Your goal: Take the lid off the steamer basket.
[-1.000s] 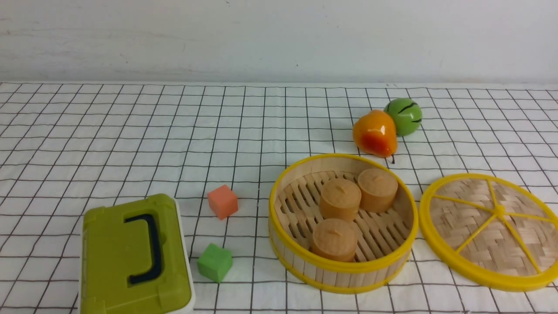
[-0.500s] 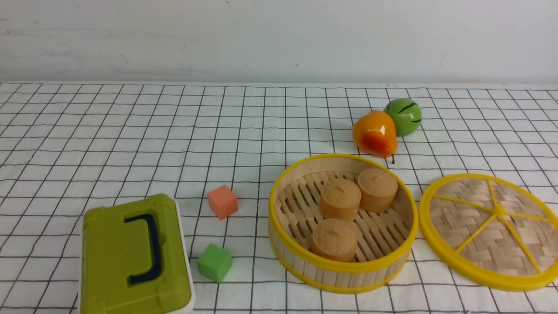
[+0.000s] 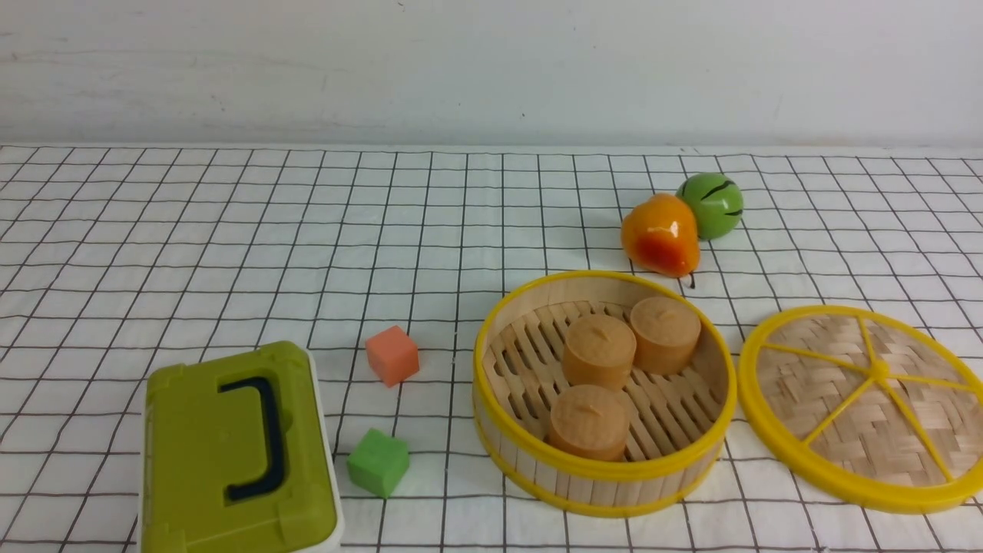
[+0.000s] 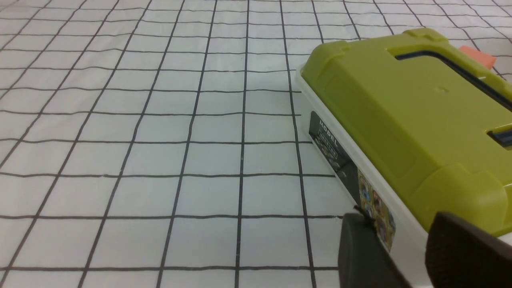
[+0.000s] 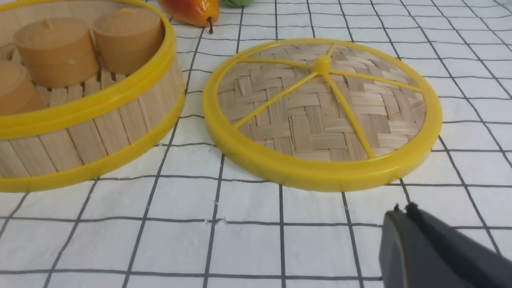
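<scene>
A table (image 3: 230,230) under a white grid cloth carries the steamer basket (image 3: 604,476), uncovered, with the lid (image 3: 860,399) flat just to its right, so the task looks done. Only the wrist views show each tool: the right tool (image 5: 402,209) pressed together and empty near the lid, the left tool (image 4: 400,236) parted beside a green box (image 4: 400,120).

Setting: a staged tabletop for robot trials, not a lived-in kitchen
Surface: white cloth with black grid lines (image 3: 230,230) covering the whole table
Backdrop: bare pale wall (image 3: 491,69) behind the cloth
Props: toy food, namely a plastic pear (image 3: 660,234) and small green melon (image 3: 714,204) beyond the steamer basket (image 3: 530,468), with foam cubes (image 3: 392,355) to its left
</scene>
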`<state>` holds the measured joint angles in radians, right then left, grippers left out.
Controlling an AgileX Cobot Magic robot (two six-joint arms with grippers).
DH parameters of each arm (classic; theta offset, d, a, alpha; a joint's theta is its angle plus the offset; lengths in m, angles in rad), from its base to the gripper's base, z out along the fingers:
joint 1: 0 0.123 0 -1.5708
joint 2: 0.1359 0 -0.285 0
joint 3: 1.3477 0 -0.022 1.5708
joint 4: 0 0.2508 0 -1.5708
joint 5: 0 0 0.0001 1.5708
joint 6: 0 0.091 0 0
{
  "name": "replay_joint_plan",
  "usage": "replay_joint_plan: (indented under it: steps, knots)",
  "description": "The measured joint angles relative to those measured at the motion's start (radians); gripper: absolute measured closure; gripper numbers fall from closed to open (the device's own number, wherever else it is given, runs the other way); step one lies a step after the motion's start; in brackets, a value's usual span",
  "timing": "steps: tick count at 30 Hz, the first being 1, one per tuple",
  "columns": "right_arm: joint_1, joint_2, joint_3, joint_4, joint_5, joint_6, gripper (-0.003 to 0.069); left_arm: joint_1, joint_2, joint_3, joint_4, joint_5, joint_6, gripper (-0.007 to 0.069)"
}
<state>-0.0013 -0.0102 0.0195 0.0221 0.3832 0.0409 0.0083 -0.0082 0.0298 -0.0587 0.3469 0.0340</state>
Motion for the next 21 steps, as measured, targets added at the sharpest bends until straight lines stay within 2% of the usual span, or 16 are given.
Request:
replay_joint_plan:
  steps: [21]
  knots:
    - [0.000, 0.000, 0.000, 0.000, 0.000, 0.000, 0.0652, 0.000, 0.000, 0.000, 0.000, 0.000, 0.000, 0.0386]
